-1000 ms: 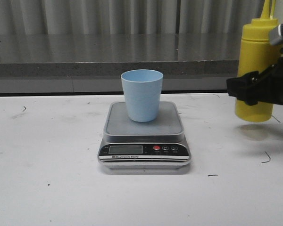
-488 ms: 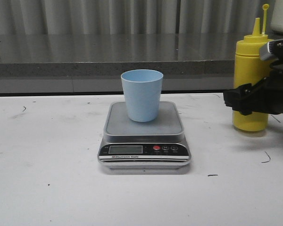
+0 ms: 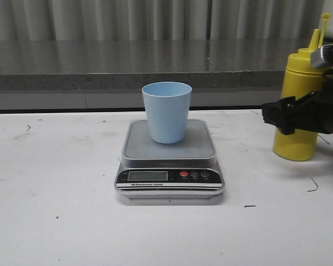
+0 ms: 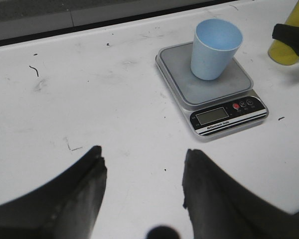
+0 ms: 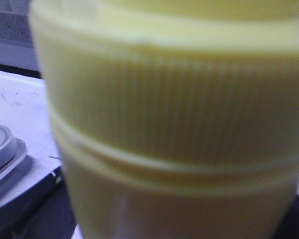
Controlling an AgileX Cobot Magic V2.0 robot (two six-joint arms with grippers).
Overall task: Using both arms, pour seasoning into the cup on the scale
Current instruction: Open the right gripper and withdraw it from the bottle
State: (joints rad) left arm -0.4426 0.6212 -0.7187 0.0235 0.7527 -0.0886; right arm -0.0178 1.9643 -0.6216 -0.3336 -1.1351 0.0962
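The pale blue cup (image 3: 167, 113) stands upright on the platform of the silver scale (image 3: 200, 145) at the table's middle. The yellow seasoning bottle (image 3: 299, 77) is at the far right, its base on the table, leaning slightly right, nozzle up and cap hanging open. My right gripper (image 3: 293, 119) is shut around its middle; the bottle (image 5: 174, 124) fills the right wrist view. My left gripper (image 4: 144, 172) is open and empty above the bare table, well short of the scale (image 4: 224, 114) and cup (image 4: 214, 50). The left gripper is out of the front view.
A grey stone ledge (image 3: 100, 66) runs along the back edge of the white table (image 3: 55, 183), with a corrugated wall behind it. The table shows small black scuff marks. The scale's corner (image 5: 2, 154) shows beside the bottle in the right wrist view.
The bottle, held off the table a second ago, has come down onto it. It has since shifted slightly right and leaned. Cup and scale have not moved.
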